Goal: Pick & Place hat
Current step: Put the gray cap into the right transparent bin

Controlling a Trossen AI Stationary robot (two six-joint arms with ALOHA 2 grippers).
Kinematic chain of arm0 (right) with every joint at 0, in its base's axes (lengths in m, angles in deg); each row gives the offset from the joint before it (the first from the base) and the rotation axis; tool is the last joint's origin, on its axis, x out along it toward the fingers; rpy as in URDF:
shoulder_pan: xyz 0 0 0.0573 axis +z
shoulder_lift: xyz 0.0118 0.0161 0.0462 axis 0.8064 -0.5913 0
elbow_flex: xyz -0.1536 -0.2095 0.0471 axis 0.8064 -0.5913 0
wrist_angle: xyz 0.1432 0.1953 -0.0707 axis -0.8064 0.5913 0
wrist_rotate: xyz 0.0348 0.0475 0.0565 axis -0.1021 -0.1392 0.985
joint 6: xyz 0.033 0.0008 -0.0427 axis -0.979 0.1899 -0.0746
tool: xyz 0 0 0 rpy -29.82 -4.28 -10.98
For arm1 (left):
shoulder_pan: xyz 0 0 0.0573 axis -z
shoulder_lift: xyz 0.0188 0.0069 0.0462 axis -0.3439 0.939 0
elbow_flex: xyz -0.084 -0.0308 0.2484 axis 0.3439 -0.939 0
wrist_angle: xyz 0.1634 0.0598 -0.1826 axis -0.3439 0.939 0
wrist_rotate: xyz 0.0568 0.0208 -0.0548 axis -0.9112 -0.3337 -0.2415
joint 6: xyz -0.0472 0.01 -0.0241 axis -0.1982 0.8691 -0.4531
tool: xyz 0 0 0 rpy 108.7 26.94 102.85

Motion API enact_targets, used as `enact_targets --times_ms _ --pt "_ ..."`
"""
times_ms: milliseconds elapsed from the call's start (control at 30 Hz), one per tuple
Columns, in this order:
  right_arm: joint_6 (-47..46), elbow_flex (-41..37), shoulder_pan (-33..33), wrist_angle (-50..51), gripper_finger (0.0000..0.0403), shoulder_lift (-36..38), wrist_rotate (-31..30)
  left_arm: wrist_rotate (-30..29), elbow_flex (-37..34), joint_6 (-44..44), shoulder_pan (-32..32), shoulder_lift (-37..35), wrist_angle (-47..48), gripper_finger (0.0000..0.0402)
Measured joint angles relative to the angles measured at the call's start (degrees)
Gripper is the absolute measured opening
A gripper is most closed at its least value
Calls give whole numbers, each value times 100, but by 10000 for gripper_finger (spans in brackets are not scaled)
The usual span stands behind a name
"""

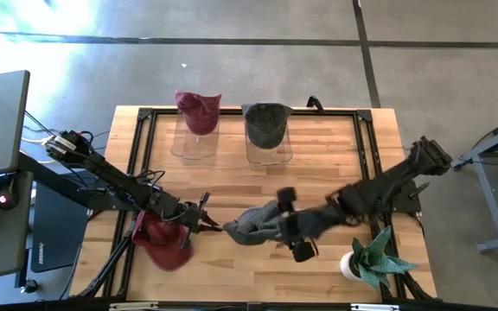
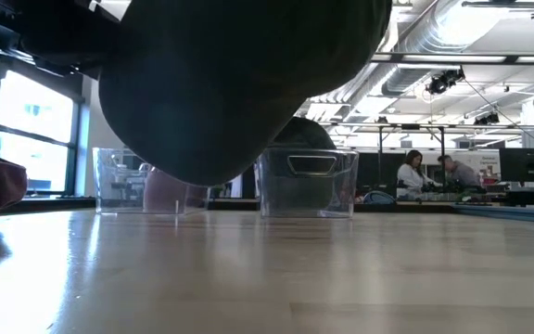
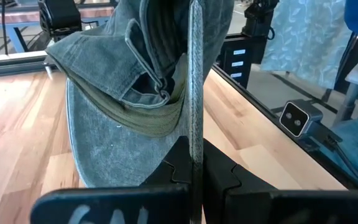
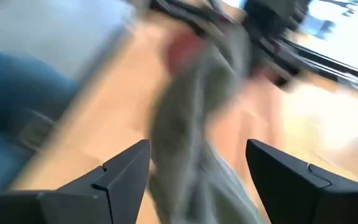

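One grey hat is held up near the table's front edge, long axis left-right between both arms. Left gripper pinches its brim edge. Right gripper spread wide beside it. No legible writing.

A polished grey concrete floor surrounds the wooden table, crossed by dark seams. Far across the room, two people sit at desks under exposed ceiling ducts and strip lights, while bright windows fill the left wall.
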Motion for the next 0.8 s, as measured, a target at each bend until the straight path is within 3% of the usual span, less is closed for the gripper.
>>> enact_targets --times_ms 100,200,433,567,700,800 --pt "-440 -178 433 524 263 -4 -993 -16 0 0 0 0 -65 0" --pt "-842 -545 655 510 263 -68 -1351 -91 0 -9 0 0 -76 0" --pt "-524 -1727 702 -1373 255 -77 -1666 -147 0 82 0 0 -173 0" --pt "-171 -2045 567 -2497 197 -77 -739 -226 0 131 0 0 -161 0" --pt "-299 -1953 369 -2646 94 -75 1012 -190 0 133 2 0 -166 0" --pt "-508 -1902 194 -2783 21 -70 2066 221 2 133 2 0 -222 0"
